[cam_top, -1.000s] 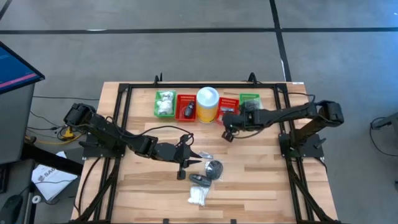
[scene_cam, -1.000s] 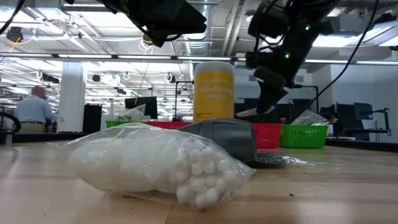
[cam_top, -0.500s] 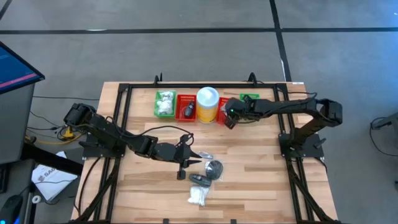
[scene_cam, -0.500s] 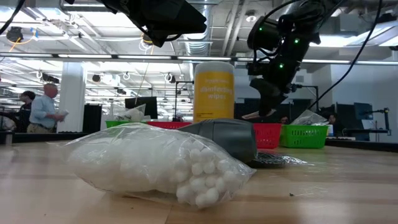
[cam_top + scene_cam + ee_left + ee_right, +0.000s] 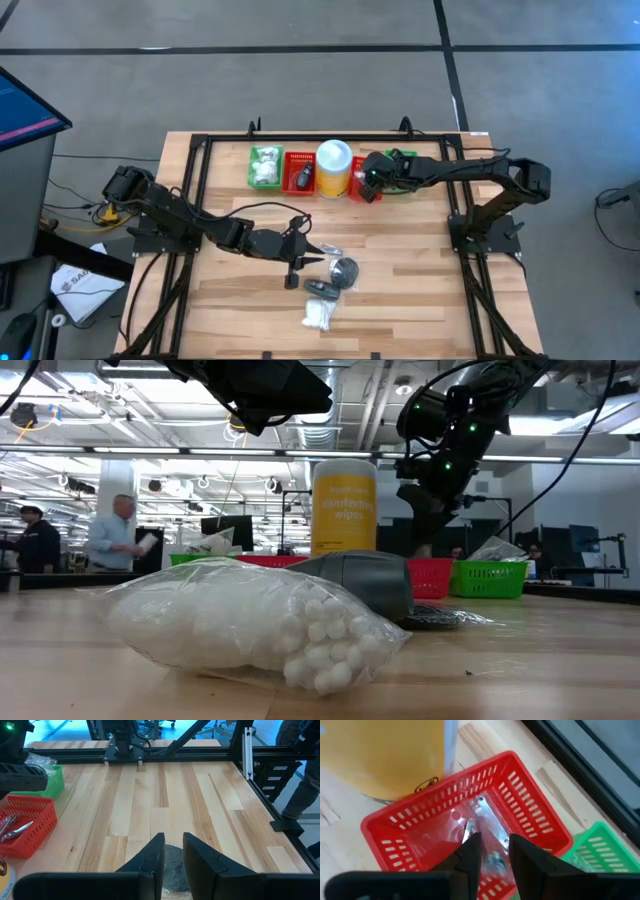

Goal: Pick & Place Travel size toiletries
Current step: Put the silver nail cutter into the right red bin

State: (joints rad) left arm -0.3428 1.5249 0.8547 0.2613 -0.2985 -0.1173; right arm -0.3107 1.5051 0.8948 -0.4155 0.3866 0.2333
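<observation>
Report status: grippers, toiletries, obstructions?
Right gripper over red mesh basket beside yellow canister, silvery bits inside. Left gripper over dark round disc, holding nothing. White fluffy bag on table.

The table [image 5: 420,290] is pale, matt wood planking with visible grain, framed by matt black metal rails [image 5: 196,190]. Beside the yellow canister [image 5: 344,506], glossy smooth plastic, a red basket [image 5: 520,815] of perforated plastic holds shiny silvery metal pieces [image 5: 482,812] in clear glossy wrapping.
</observation>
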